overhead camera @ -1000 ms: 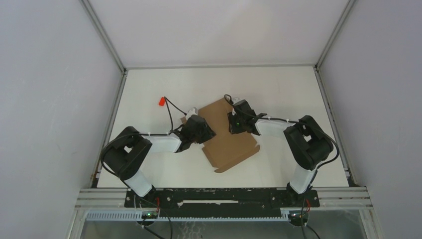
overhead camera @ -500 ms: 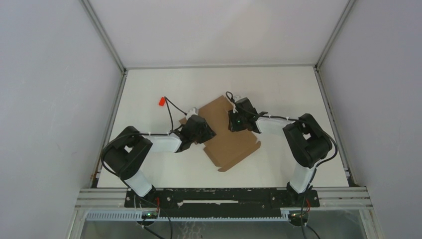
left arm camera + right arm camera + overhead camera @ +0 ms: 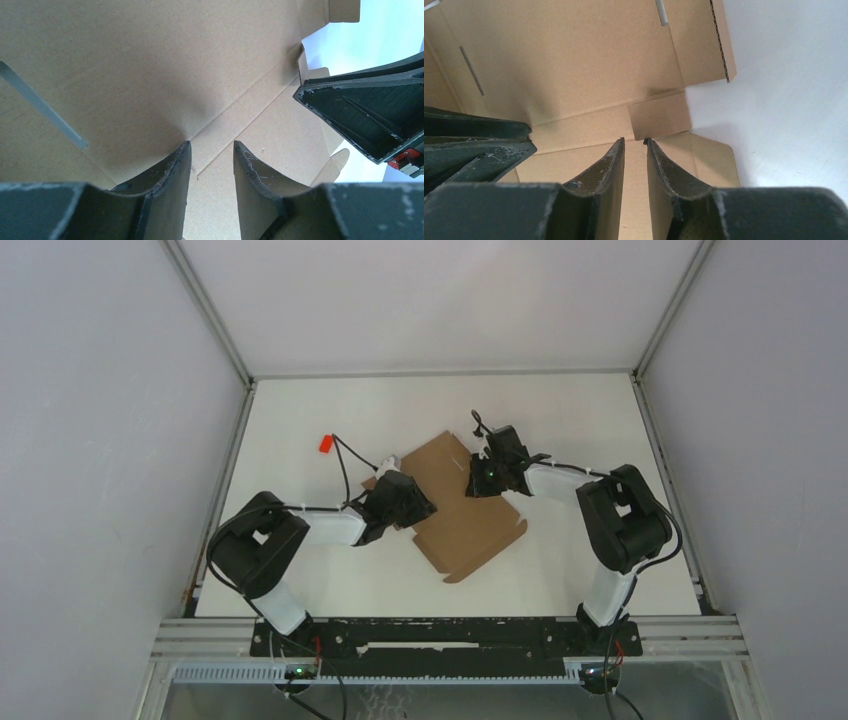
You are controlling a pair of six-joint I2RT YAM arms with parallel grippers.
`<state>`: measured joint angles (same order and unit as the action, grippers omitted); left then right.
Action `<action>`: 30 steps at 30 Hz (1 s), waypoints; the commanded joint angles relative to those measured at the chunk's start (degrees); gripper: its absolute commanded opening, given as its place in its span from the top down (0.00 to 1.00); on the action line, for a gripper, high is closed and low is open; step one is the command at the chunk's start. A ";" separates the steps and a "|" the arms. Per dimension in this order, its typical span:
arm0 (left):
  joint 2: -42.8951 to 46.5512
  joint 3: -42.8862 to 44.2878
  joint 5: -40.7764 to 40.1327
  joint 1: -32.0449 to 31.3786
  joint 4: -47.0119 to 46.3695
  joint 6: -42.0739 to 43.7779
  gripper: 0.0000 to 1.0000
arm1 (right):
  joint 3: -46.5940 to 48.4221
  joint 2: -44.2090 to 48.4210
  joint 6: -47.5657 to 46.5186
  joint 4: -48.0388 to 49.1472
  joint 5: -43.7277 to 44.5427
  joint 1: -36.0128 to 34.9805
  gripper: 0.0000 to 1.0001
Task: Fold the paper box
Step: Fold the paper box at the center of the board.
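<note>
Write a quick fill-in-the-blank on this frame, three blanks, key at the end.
1. The paper box resting on the white table is plain ____ cardboard.
2. The small block lying apart from the box is ____.
3. The end effector nearer that block belongs to the ____ arm.
Missing words: brown; red; left.
</note>
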<state>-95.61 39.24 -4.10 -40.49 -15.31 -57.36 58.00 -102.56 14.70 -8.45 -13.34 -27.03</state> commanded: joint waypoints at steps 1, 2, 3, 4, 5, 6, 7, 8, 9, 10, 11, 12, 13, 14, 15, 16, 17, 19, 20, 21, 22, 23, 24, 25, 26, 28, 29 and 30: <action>-2.99 -0.66 1.28 -0.85 7.49 2.24 0.57 | 2.18 -0.59 3.36 -0.07 -3.28 1.13 0.69; -3.04 -0.66 1.35 -0.87 7.43 2.32 0.57 | 2.20 -0.81 4.03 0.23 -4.05 1.57 0.69; -3.08 -0.68 1.43 -0.87 7.40 2.26 0.57 | 2.21 -1.02 4.48 0.66 -5.00 1.96 0.70; -3.15 -0.66 1.46 -0.89 7.40 2.26 0.57 | 2.17 -1.19 4.75 0.97 -5.81 2.21 0.70; -3.17 -0.73 1.50 -0.86 7.40 2.33 0.57 | 2.28 -1.17 4.82 0.98 -6.45 2.38 0.70; -3.18 -0.79 1.47 -0.82 7.40 2.42 0.57 | 2.27 -0.95 4.77 0.87 -6.46 2.36 0.69; -3.19 -0.76 1.54 -0.87 7.39 2.43 0.57 | 2.29 -0.56 4.53 0.47 -6.25 2.37 0.69; -3.22 -0.75 1.56 -0.85 7.40 2.50 0.57 | 2.25 -0.03 4.15 0.14 -5.99 2.34 0.68; -3.25 -0.68 1.59 -0.84 7.40 2.56 0.57 | 2.26 0.56 3.68 -0.16 -5.54 2.41 0.67; -3.41 -0.60 1.70 -0.87 7.38 2.65 0.58 | 2.24 1.13 3.22 -0.47 -5.10 2.35 0.66; -3.56 -0.51 1.84 -0.90 7.33 2.74 0.58 | 2.29 1.74 2.85 -0.74 -4.52 2.43 0.66; -3.67 -0.44 2.08 -0.88 7.25 2.82 0.58 | 2.28 2.24 2.47 -0.79 -4.13 2.61 0.66; -3.80 -0.40 2.26 -0.89 7.21 2.93 0.58 | 2.27 2.68 1.94 -0.80 -4.06 2.77 0.66; -3.93 -0.32 2.37 -0.87 7.17 3.02 0.58 | 2.29 3.06 1.73 -0.76 -3.99 3.00 0.66; -4.03 -0.27 2.42 -0.90 7.22 3.19 0.57 | 2.25 3.48 1.43 -0.70 -3.97 3.29 0.66; -4.05 -0.23 2.43 -0.83 7.36 3.34 0.58 | 2.25 3.90 1.15 -0.69 -4.11 3.48 0.66; -4.10 -0.10 2.43 -0.85 7.58 3.46 0.57 | 2.22 4.39 0.80 -0.88 -4.22 3.65 0.66; -4.23 0.31 2.43 -0.86 8.21 3.93 0.58 | 2.29 5.89 0.22 -1.60 -3.65 4.01 0.65; -4.27 0.57 2.43 -0.88 8.46 4.19 0.58 | 2.27 6.59 -0.14 -2.12 -3.17 4.15 0.65; -4.31 0.83 2.46 -0.87 8.79 4.52 0.57 | 2.18 7.41 -0.37 -2.54 -2.46 4.44 0.65; -4.31 1.13 2.43 -0.83 9.29 4.92 0.57 | 2.01 8.21 -0.53 -2.78 -1.92 4.87 0.65; -4.40 1.52 2.35 -0.83 9.66 5.28 0.57 | 1.82 8.85 -0.55 -2.95 -1.78 5.46 0.65; -4.53 1.91 2.41 -0.83 10.11 5.70 0.57 | 1.73 9.34 -0.48 -3.27 -1.59 6.15 0.66; -4.81 2.34 2.50 -0.82 10.60 6.15 0.57 | 1.72 9.71 -0.44 -3.92 -1.17 6.96 0.67; -4.96 2.86 2.70 -0.83 11.10 6.68 0.57 | 1.75 9.93 -0.52 -4.48 -0.63 7.70 0.69; -5.87 4.02 3.39 -0.88 12.23 7.83 0.57 | 1.70 9.80 -0.92 -5.44 0.46 9.19 0.74; -6.16 4.94 3.61 -0.90 12.84 8.52 0.57 | 1.75 9.60 -1.09 -5.87 0.58 9.84 0.78; -6.50 5.35 3.65 -0.84 13.19 8.79 0.57 | 1.74 9.30 -1.22 -6.16 0.75 10.46 0.83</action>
<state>-98.13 43.51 -1.45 -40.51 -12.32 -53.30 58.48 -94.15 15.09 -12.47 -15.07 -19.11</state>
